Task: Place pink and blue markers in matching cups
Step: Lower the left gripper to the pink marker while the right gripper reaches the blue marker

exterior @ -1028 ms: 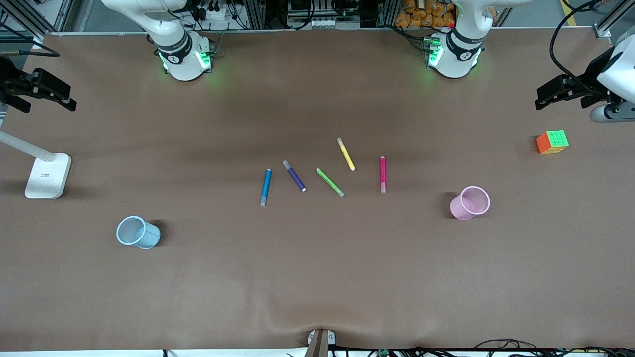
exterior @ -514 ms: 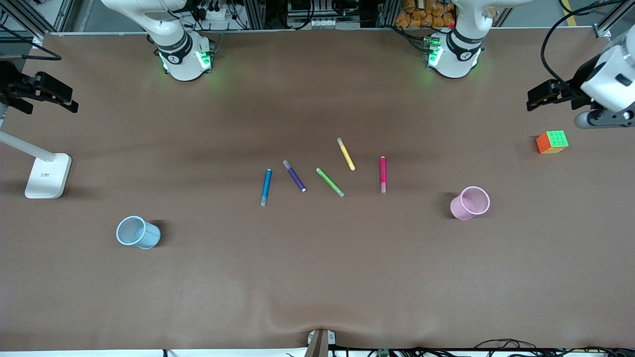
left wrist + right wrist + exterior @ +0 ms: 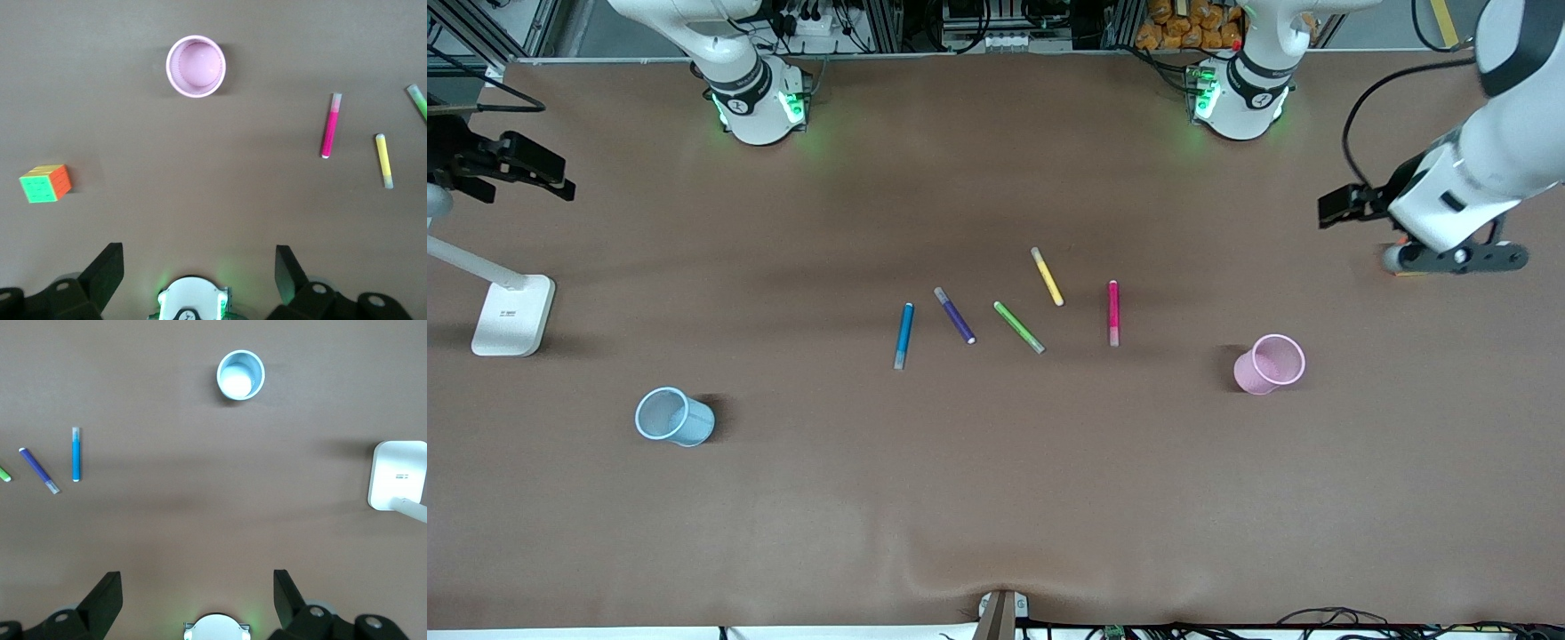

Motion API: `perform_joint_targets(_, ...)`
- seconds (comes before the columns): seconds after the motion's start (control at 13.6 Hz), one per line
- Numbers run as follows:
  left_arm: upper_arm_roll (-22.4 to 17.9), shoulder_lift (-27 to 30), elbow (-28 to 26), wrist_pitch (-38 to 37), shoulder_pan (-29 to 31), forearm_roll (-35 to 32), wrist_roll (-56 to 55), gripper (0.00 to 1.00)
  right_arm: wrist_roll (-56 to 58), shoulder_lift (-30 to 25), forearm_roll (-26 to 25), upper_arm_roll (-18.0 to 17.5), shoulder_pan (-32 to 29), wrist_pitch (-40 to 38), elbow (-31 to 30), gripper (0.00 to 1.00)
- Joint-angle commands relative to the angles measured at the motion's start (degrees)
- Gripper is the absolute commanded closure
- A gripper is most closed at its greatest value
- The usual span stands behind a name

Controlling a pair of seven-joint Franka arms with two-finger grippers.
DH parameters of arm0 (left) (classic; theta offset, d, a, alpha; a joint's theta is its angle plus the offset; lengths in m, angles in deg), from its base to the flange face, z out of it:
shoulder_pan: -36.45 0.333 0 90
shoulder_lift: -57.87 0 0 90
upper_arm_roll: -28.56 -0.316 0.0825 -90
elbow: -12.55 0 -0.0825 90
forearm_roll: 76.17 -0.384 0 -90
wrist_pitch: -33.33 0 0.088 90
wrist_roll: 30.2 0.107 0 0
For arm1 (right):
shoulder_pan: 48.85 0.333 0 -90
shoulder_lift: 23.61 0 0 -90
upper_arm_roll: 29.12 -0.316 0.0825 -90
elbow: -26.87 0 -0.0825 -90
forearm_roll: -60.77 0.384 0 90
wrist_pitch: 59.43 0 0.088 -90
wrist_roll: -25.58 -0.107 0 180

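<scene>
With both grippers' fingers open and empty, we risk taking the purple pen point(image 3: 954, 315) beside the blue marker point(image 3: 903, 335) by mistake.

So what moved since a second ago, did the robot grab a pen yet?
Not yet. The left arm's tool swung in from the table's edge toward the middle and now hangs open over the colourful puzzle cube. The right arm's tool crept inward slightly, open too. The slim pink marker, slim blue marker, pale pink ribbed cup and pale blue ribbed cup stayed put.
</scene>
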Motion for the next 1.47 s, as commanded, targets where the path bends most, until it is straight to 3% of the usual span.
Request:
perform_joint_targets(0.0, 1.7, -2.2, -1.9, 4.3, -0.9, 0.9, -2.1, 0.00, -1.9, 1.6, -0.1, -0.1, 4.1, 0.8, 0.1, 0.00)
perform_joint_targets(0.29, 7.7, -9.8, -3.1, 12.2, -1.8, 0.0, -11.8, 0.00, -5.6, 4.4, 0.7, -0.1, 9.5, 4.6, 0.2, 0.00)
perform_joint_targets(0.44, 7.8, -11.3, -7.1, 19.9, -3.9, 0.0, -14.6, 0.00, -7.7, 7.5, 4.1, -0.1, 11.6, 7.7, 0.3, 0.00)
perform_joint_targets(0.59, 7.8, -14.1, -8.5, 24.5, -6.8, 0.0, -18.6, 0.00, -9.7, 11.1, 4.5, 0.0, 15.7, 11.3, 0.5, 0.00)
perform_joint_targets(1.39, 8.1, -29.0, -5.7, 32.7, -10.8, 0.5, -20.0, 0.00, -17.1, 32.0, 4.4, 0.0, 23.8, 31.5, 0.1, 0.00)
